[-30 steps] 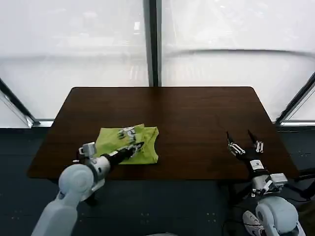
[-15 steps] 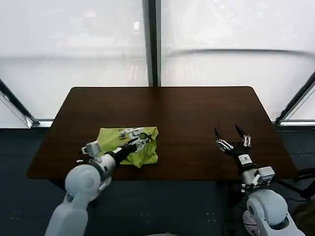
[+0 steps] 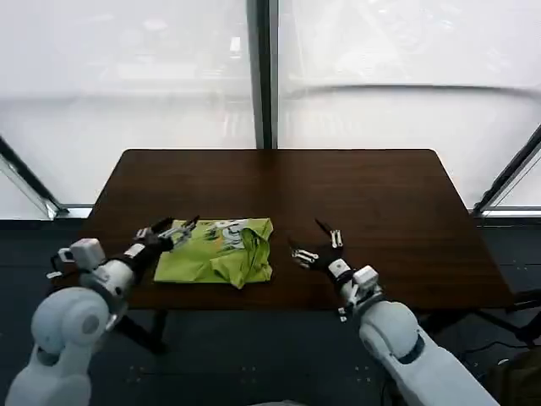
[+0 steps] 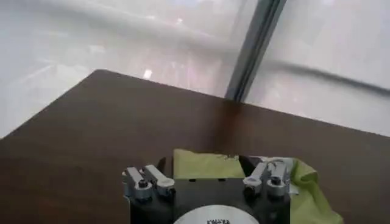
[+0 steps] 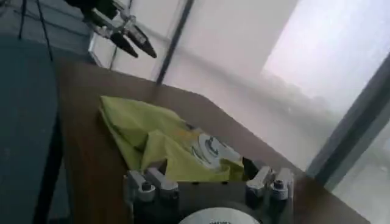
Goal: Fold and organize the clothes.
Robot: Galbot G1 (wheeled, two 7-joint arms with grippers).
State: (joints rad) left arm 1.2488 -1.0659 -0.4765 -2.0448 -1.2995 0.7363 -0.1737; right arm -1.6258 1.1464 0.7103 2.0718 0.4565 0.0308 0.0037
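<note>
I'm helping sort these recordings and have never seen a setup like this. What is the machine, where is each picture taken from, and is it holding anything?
It is a two-armed robot, and each arm ends in a gripper. The wide picture comes from a camera on its head, looking down at a dark wooden table by large windows. The other two come from cameras on the wrists, so each shows its own gripper at close range.

On the table lies a lime-green T-shirt, loosely folded, with a white print showing on top. The left gripper is at the shirt's left edge, fingers open. The right gripper hovers over bare table to the right of the shirt, also open. Neither holds anything. In the right wrist picture the left gripper appears farther off, beyond the shirt.
</note>
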